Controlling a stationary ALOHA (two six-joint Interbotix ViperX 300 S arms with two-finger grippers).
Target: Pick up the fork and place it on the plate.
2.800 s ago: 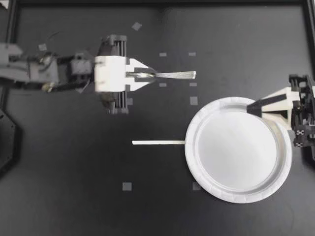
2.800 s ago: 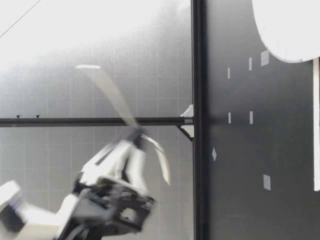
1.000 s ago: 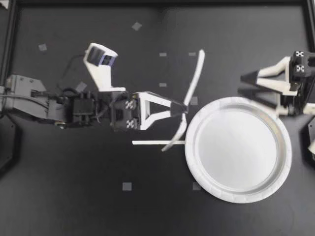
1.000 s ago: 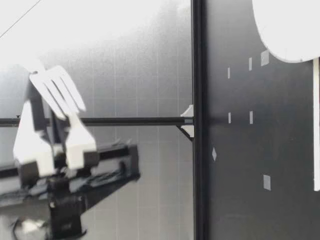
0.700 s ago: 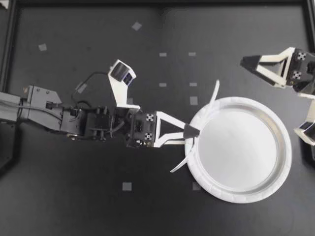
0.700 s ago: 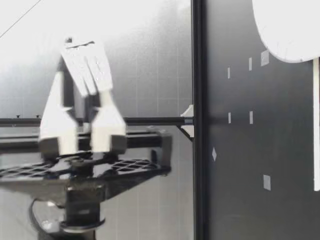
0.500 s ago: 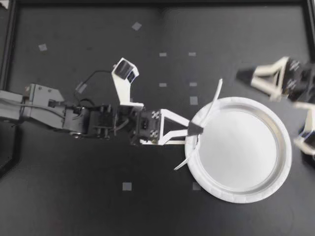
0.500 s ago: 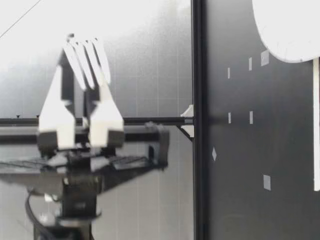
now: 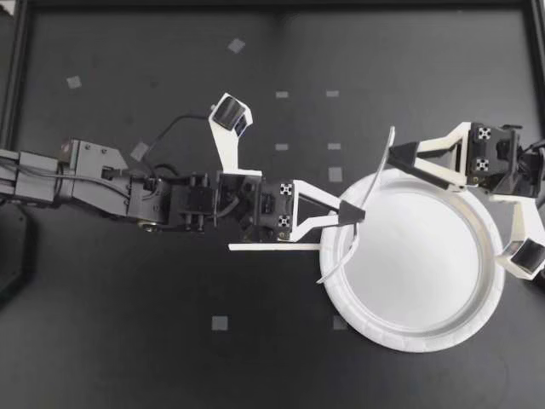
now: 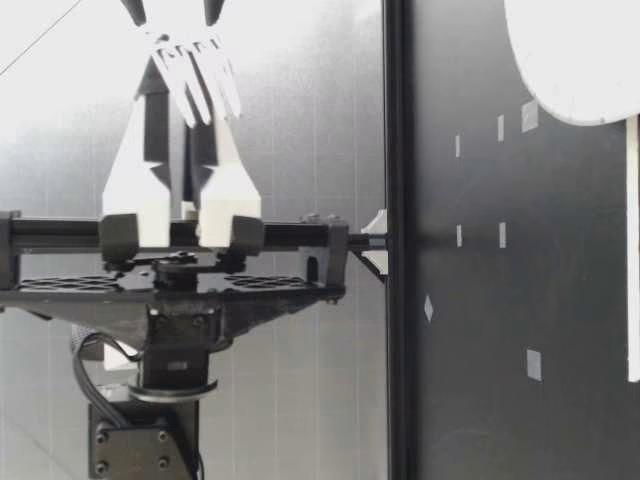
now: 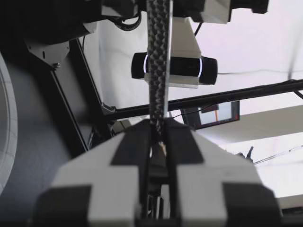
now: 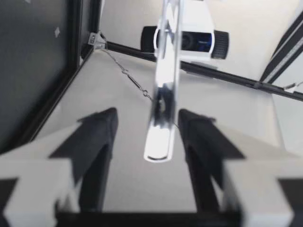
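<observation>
My left gripper (image 9: pixel 351 213) is shut on a silver metal fork (image 9: pixel 379 166), holding it in the air over the far-left rim of the white paper plate (image 9: pixel 409 342). The fork runs slantwise: its handle end points to the far side and its tines (image 10: pixel 195 62) to the near side. My right gripper (image 9: pixel 394 158) is open, its fingers standing on either side of the handle end without touching it. In the right wrist view the fork (image 12: pixel 163 94) hangs between the open fingers (image 12: pixel 102 130). The left wrist view shows the fork (image 11: pixel 158 61) rising from the shut fingers (image 11: pixel 130 146).
A thin white strip (image 9: pixel 272 247) lies on the black table just left of the plate. Small grey tape squares (image 9: pixel 220 323) dot the surface. A black frame rail (image 10: pixel 395 240) borders the table's far edge.
My left arm has carried the fork rightward to the plate's rim. My right gripper has come in from the right until its open fingers flank the handle end.
</observation>
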